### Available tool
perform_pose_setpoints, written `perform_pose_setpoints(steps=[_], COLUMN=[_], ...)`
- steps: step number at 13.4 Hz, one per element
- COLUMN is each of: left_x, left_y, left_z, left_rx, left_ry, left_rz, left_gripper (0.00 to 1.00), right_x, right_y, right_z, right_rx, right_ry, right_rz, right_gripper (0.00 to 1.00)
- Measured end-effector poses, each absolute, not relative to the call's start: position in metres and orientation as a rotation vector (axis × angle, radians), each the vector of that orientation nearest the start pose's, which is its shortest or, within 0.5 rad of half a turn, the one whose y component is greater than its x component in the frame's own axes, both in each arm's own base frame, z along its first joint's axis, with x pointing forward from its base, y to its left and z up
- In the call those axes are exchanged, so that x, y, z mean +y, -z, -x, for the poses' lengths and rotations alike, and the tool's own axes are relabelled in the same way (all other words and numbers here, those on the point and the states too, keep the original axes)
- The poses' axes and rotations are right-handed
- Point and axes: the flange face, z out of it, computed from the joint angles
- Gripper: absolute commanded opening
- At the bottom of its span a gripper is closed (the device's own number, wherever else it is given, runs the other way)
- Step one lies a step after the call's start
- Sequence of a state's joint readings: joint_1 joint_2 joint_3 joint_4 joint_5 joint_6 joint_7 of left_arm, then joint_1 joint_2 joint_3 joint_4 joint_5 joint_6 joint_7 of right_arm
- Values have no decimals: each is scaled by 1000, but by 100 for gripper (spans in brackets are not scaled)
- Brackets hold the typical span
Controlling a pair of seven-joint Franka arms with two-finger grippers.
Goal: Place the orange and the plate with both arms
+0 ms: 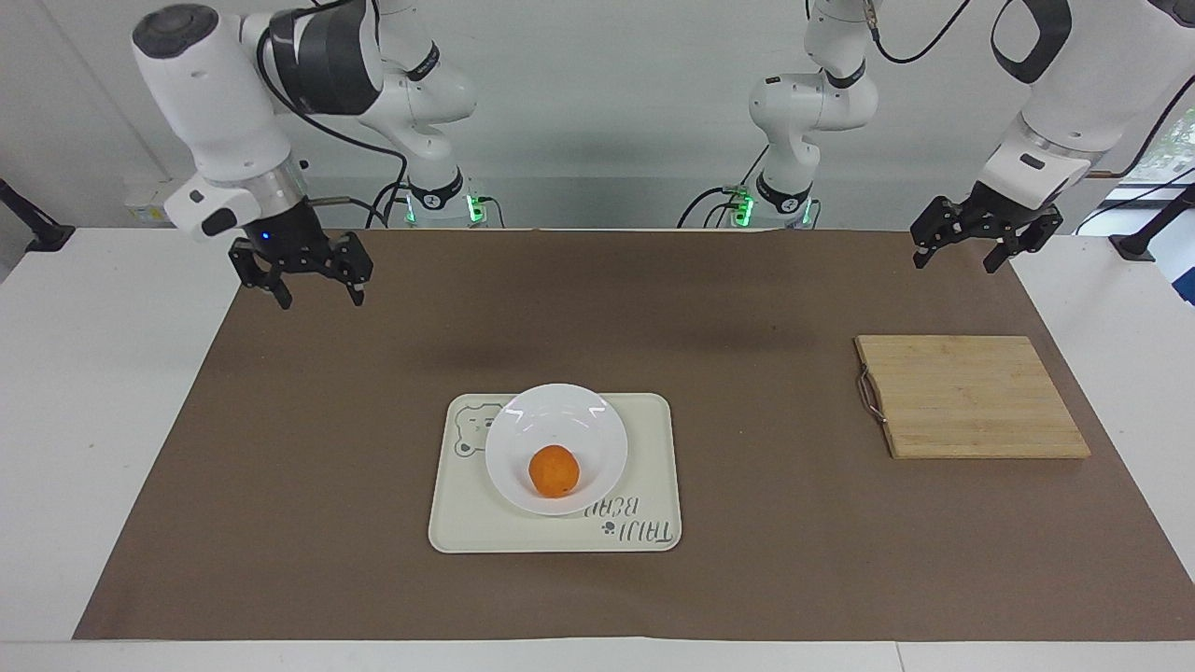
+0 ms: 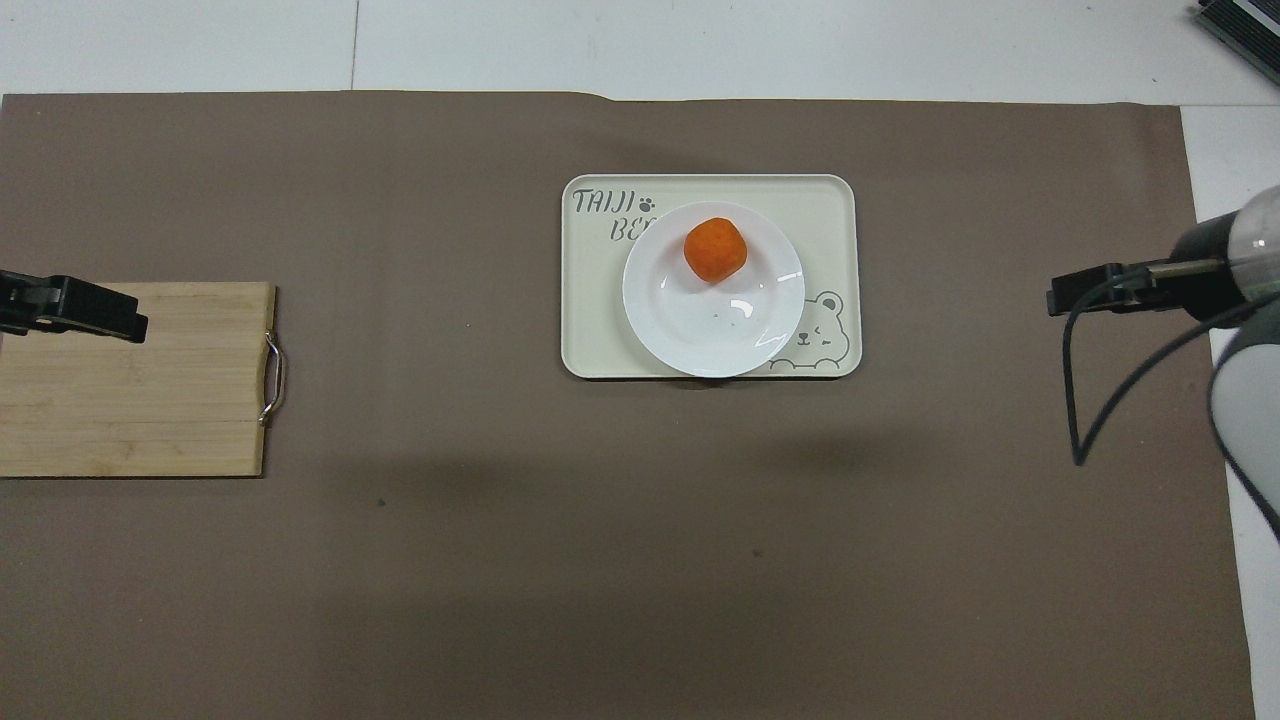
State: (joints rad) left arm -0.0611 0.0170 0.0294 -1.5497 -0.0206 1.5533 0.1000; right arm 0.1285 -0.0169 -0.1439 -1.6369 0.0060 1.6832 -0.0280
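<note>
The orange (image 1: 554, 469) lies in the white plate (image 1: 560, 418), off its centre on the part farther from the robots. The plate rests on the cream bear tray (image 1: 646, 439). In the overhead view the orange (image 2: 715, 249) and the plate (image 2: 715, 318) show the same way. My right gripper (image 1: 320, 299) is open and empty, raised over the brown mat's edge at the right arm's end, well apart from the plate; it also shows in the overhead view (image 2: 1075, 298). My left gripper (image 1: 955, 265) is open and empty, waiting in the air by the cutting board's end; it also shows in the overhead view (image 2: 100, 312).
A bamboo cutting board (image 1: 971, 397) with a metal handle lies on the mat toward the left arm's end. The cream tray (image 2: 600, 335) lies mid-table. A brown mat (image 1: 747, 308) covers the white table.
</note>
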Motion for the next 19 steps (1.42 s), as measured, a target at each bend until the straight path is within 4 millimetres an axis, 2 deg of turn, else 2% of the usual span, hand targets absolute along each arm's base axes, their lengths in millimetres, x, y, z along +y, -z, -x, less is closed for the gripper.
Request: perform_pose_setpoints(steps=[2, 5, 7, 9, 11, 14, 19], left_x=[-20, -20, -20, -20, -20, -20, -20], left_y=[-623, -623, -623, -623, -623, -623, -623], left_z=[-558, -558, -558, -558, -558, -558, -558], left_rx=[209, 208, 208, 208, 208, 208, 208], left_ry=[-20, -20, -20, -20, -20, -20, -20], left_rz=[3155, 3155, 3155, 3155, 3155, 3155, 3155], left_gripper=[100, 100, 100, 100, 100, 100, 100], right_x=[-20, -23, -14, -1, 4, -1, -1], right_y=[-652, -673, -667, -653, -647, -649, -668], right_z=[-539, -526, -518, -512, -509, -509, -510], right_rx=[11, 55, 135, 137, 126, 131, 116], right_ry=[51, 46, 18, -11, -21, 4, 79], right_rz=[3130, 3127, 3120, 3120, 3120, 3153, 3158], right_gripper=[100, 100, 100, 100, 100, 100, 100])
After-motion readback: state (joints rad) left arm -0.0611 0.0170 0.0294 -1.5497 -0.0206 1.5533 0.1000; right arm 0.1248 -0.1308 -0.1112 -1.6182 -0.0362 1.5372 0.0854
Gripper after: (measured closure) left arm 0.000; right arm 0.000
